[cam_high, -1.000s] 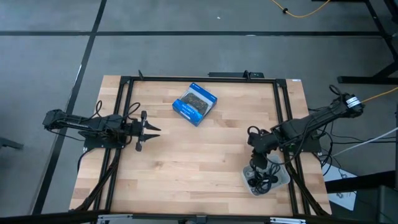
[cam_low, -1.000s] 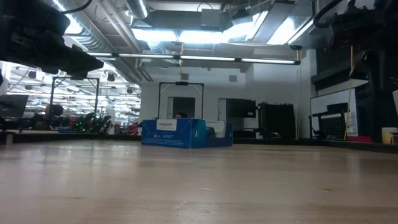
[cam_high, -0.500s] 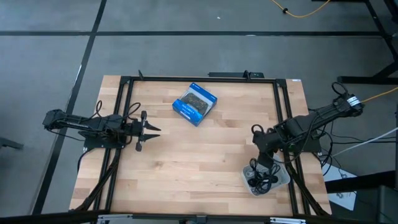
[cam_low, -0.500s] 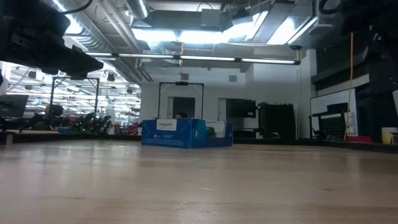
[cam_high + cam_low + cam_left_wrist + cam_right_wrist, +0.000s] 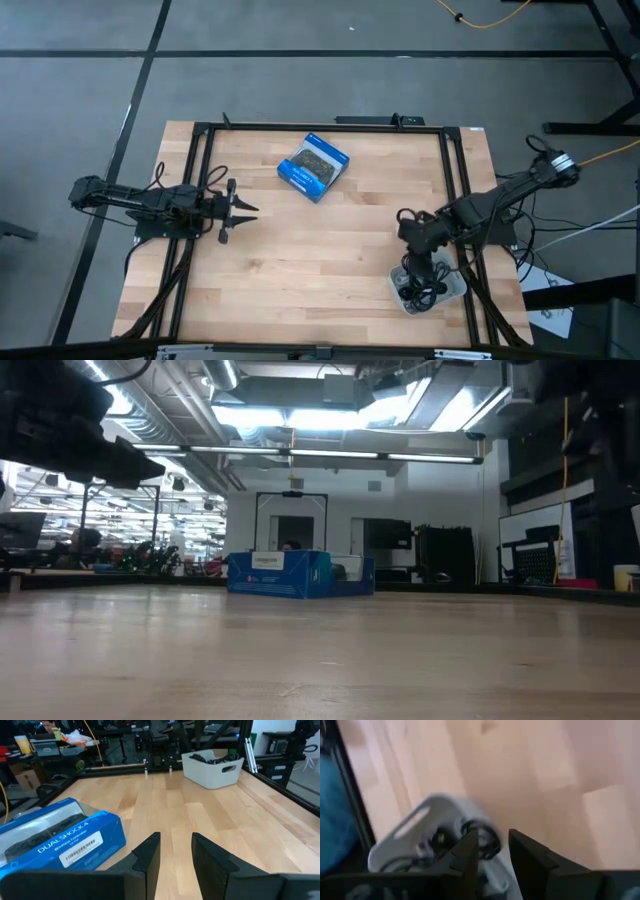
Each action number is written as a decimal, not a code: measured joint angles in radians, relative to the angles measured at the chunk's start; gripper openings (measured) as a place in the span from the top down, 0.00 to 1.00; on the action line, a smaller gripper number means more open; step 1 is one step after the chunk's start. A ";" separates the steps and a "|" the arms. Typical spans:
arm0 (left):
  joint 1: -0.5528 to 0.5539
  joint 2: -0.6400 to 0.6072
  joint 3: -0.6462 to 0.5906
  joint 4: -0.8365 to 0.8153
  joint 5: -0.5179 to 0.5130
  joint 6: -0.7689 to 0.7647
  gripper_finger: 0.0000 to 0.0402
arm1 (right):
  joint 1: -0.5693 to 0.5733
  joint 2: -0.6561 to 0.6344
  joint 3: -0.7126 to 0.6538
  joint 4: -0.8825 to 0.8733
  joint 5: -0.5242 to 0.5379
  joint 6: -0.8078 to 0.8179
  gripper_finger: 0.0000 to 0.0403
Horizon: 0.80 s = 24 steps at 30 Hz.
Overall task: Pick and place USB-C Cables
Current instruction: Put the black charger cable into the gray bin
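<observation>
USB-C cables [image 5: 420,288] lie tangled in a pale bin [image 5: 450,291] at the table's right front corner. Above it hangs the right gripper [image 5: 492,851], fingers slightly parted, holding nothing. The blue box [image 5: 60,845] reads "DUALSHOCK 4". The left gripper [image 5: 175,851] waits at the left, fingers parted and empty.

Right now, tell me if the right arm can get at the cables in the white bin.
Probably yes: the right gripper hangs just above the white bin, the cables lie uncovered inside, and nothing stands between them.
</observation>
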State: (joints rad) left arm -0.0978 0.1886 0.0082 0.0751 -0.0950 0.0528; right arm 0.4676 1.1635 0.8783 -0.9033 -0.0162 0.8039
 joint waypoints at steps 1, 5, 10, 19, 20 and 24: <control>0.000 0.000 0.000 -0.006 0.000 0.000 0.74 | 0.000 0.016 0.000 0.001 -0.028 -0.010 0.72; 0.000 0.000 0.000 -0.034 0.000 -0.018 0.74 | 0.000 0.072 0.000 0.005 -0.057 -0.056 0.72; 0.000 0.000 0.000 -0.041 0.000 -0.026 0.74 | -0.003 0.107 0.000 0.014 -0.057 -0.101 0.72; 0.000 0.000 0.000 -0.040 0.000 -0.027 0.74 | -0.003 0.109 0.000 0.012 -0.005 -0.107 0.72; 0.000 0.000 0.000 -0.039 0.000 -0.027 0.74 | -0.003 0.109 0.000 0.011 -0.004 -0.108 0.72; 0.000 0.000 0.000 -0.039 0.000 -0.027 0.74 | -0.003 0.109 0.000 0.011 -0.004 -0.106 0.74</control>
State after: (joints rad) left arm -0.0975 0.1886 0.0082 0.0359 -0.0949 0.0261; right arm 0.4648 1.2724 0.8780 -0.8921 -0.0204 0.6982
